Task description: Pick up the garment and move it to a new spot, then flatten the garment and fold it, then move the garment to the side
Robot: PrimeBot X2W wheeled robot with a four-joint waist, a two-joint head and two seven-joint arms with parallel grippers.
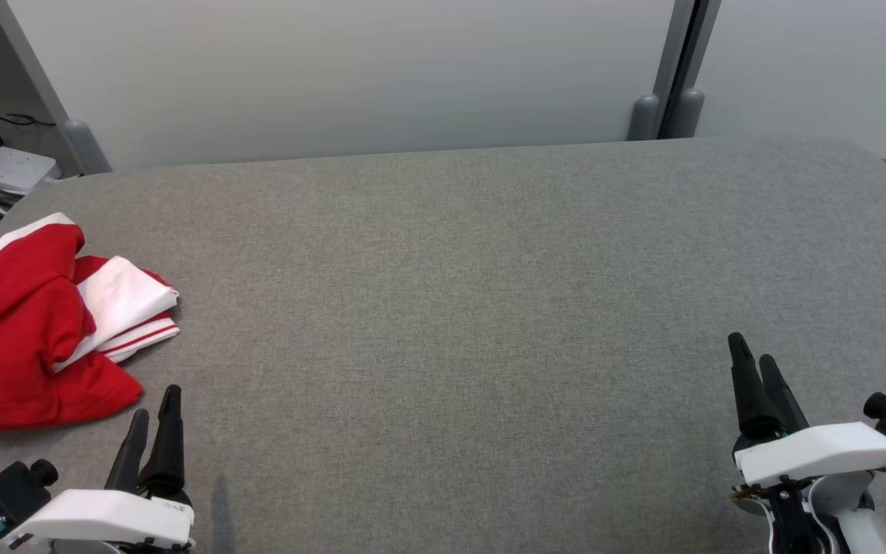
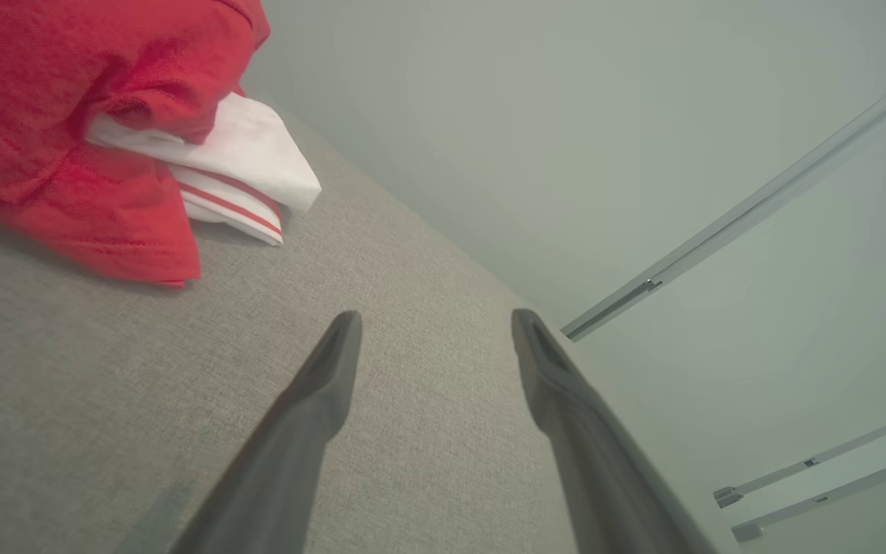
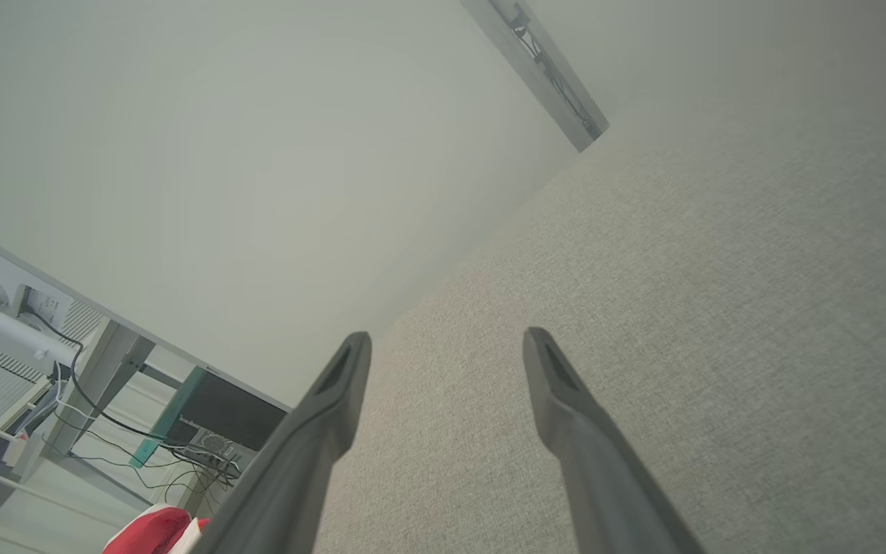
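Garment (image 1: 28, 338) bunched far left on table (image 1: 451, 308), panels (image 1: 335, 77) behind

No readable text. A tiny mark (image 1: 176, 505) on the white housing (image 1: 116, 517) just behind the left gripper (image 1: 156, 403) may be a label, too small to read.

The garment (image 1: 20, 331) at the desk's left edge is bright red with white panels and a white band carrying thin red stripes. The desk (image 1: 451, 308) is plain grey weave. The left gripper (image 1: 155, 402) and right gripper (image 1: 751, 348) have black fingers and white housings.
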